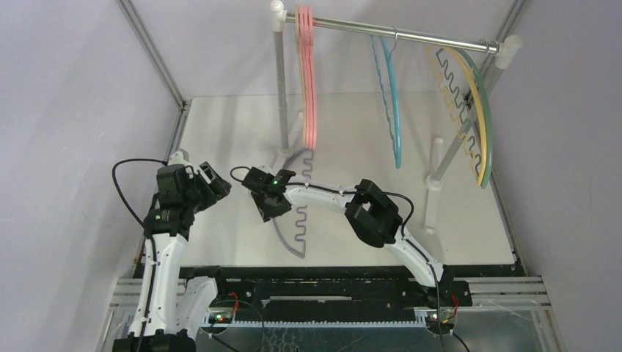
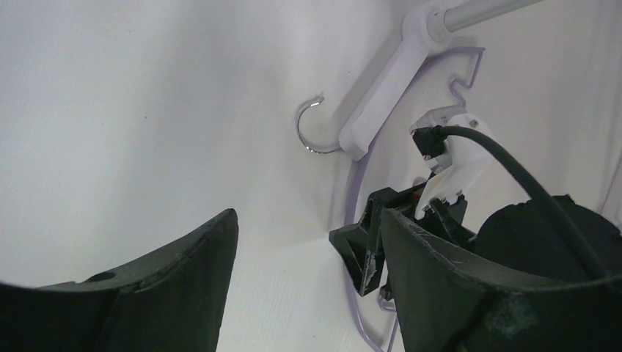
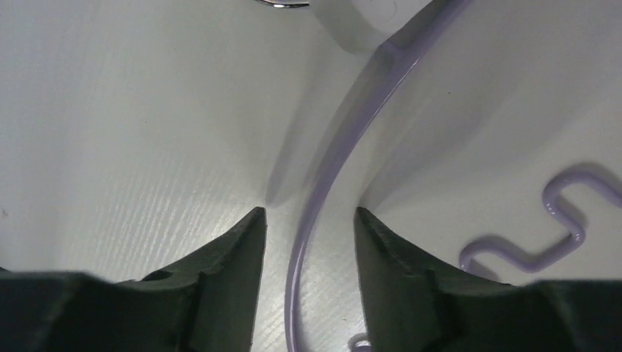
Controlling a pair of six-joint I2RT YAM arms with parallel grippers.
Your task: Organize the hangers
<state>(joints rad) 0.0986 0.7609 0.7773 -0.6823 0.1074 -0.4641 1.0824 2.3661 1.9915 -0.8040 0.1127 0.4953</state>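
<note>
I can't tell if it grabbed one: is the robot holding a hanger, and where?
Nothing is held. The right gripper straddles the arc of the purple hanger with gaps on both sides; the left gripper is open and empty.

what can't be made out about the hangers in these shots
- Top view: the pink hangers hang edge-on and overlap, so their count is unclear.
- Top view: the right claw covers part of the arc of the purple hanger.
- Right wrist view: the top edge cuts off most of its metal hook.
- Left wrist view: the bottom edge cuts off its lower end.
</note>
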